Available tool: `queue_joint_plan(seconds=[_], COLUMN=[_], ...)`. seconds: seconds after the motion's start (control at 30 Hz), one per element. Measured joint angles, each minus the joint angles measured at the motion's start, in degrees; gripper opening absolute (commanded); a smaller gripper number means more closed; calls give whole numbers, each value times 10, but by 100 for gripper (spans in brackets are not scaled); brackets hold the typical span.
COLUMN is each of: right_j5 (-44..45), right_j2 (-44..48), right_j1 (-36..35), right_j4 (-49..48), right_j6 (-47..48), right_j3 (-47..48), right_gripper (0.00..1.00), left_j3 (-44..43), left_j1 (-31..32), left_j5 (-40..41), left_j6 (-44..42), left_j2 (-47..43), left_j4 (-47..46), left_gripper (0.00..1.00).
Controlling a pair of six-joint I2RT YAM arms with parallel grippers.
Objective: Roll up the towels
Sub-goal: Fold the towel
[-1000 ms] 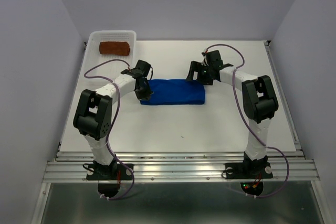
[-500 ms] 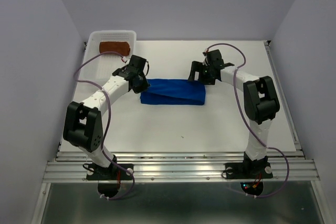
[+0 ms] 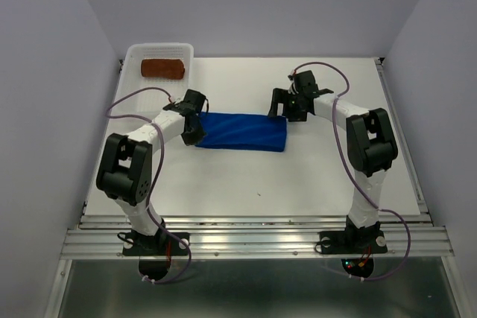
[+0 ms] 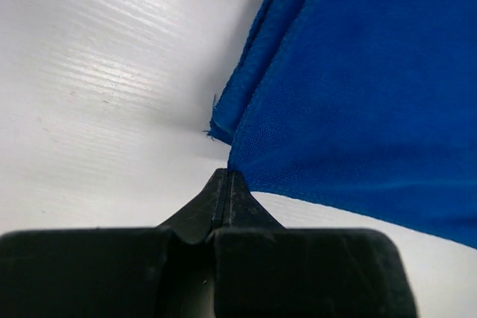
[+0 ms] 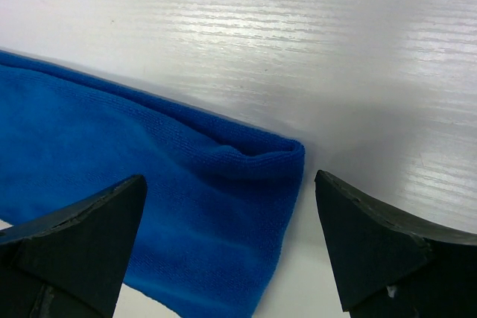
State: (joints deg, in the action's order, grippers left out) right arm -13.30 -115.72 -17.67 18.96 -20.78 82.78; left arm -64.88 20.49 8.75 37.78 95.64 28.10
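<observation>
The blue towel [image 3: 242, 132] lies folded in a long flat strip at the middle of the table. My left gripper [image 3: 192, 133] is at its left end, low over the table. In the left wrist view the jaws [image 4: 227, 176] are pressed together on a corner of the blue cloth [image 4: 358, 94]. My right gripper [image 3: 287, 113] is open just above the towel's far right corner, its fingers straddling the folded edge [image 5: 112, 154] in the right wrist view [image 5: 229, 178]. The rust-brown towel [image 3: 162, 68] lies rolled in the basket.
The white perforated basket [image 3: 134, 53] stands at the back left corner of the table. Grey walls close in the left, back and right sides. A metal rail runs along the near edge by the arm bases.
My left gripper rose toward the back with the towel's left end, then came down again nearer and further left. The blue towel now lies flatter and reaches further left. The right gripper barely moved.
</observation>
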Motion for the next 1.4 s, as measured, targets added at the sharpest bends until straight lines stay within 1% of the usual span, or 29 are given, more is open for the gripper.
queue_joint_plan(seconds=[0.03,0.07,0.1,0.13,0.2,0.33,0.37,0.43,0.5,0.67,0.8,0.87,1.0,1.1,1.17,1.27,1.4], right_j5=[0,0,0,0,-2,-15,-19,-25,-32,-59,-87,-97,-117,-128,-127,-121,-111], right_j2=[0,0,0,0,0,1,4,14,26,90,106,103,83,59,47,51,73], right_j1=[0,0,0,0,0,0,0,0,0,-6,-20,-25,-38,-41,-41,-41,-41], right_j4=[2,4,5,7,8,13,16,20,22,13,-4,-5,-14,-21,-26,-40,-67], right_j6=[1,2,4,5,9,19,21,25,27,30,28,27,24,15,10,3,-5], right_j3=[0,0,0,0,0,1,1,1,0,-7,-20,-25,-41,-54,-73,-106,-144], right_gripper=[100,100,100,100,100,100,100,100,100,100,100,100,100,100,100,100,100], left_j3=[0,0,0,0,-2,-11,-16,-38,-60,-124,-161,-188,-241,-258,-261,-293,-368], left_j1=[-1,-2,-2,-3,-3,-3,-3,-2,0,5,7,8,8,8,8,8,8], left_j5=[1,1,1,-1,7,-1,0,2,4,7,2,-2,-5,-6,-8,-2,17], left_j6=[1,2,2,4,4,7,8,10,11,11,6,3,-2,-3,-3,-3,-3], left_j2=[19,32,42,54,67,62,60,53,39,8,22,49,143,200,221,264,313], left_j4=[1,3,5,8,9,28,36,54,63,77,70,68,47,43,41,51,65], left_gripper=[12,12,31,42,48,51,54,55,60,60,59,58,57,57,55,54,51])
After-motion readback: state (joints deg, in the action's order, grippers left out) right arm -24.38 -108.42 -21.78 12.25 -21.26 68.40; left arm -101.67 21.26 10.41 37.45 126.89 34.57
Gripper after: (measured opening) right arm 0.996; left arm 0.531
